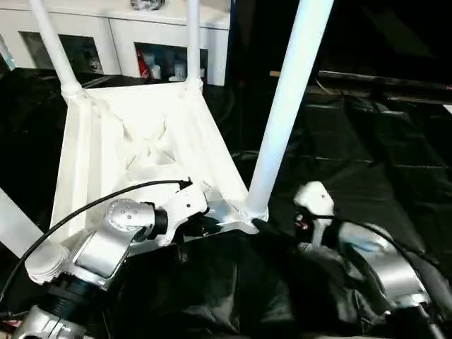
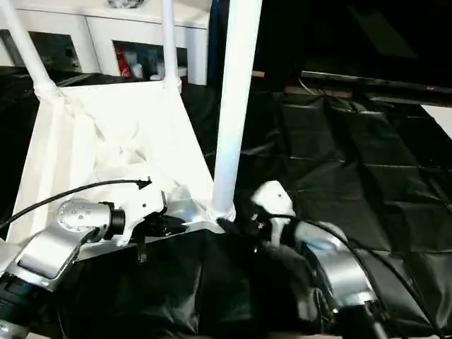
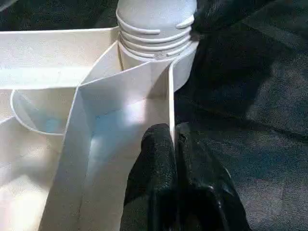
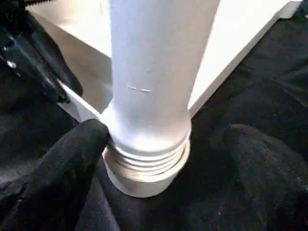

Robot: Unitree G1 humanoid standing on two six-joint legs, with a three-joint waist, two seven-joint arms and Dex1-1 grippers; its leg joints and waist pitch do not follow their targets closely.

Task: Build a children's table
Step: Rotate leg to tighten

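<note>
The white tabletop lies upside down on a black cloth, ribbed underside up. Two legs stand in its far corners. A third leg stands upright in the near right corner socket, its threaded collar showing just above the socket. My left gripper is shut on the thin rim wall of the tabletop beside that corner. My right gripper is open around the leg's base; one finger touches the collar, the other stays apart. A fourth white tube shows at the left edge, partly behind my left forearm.
Black cloth covers the floor around and to the right of the tabletop. A white cabinet with glass doors stands behind the table. A dark low ledge runs along the back right. A black cable arcs over my left wrist.
</note>
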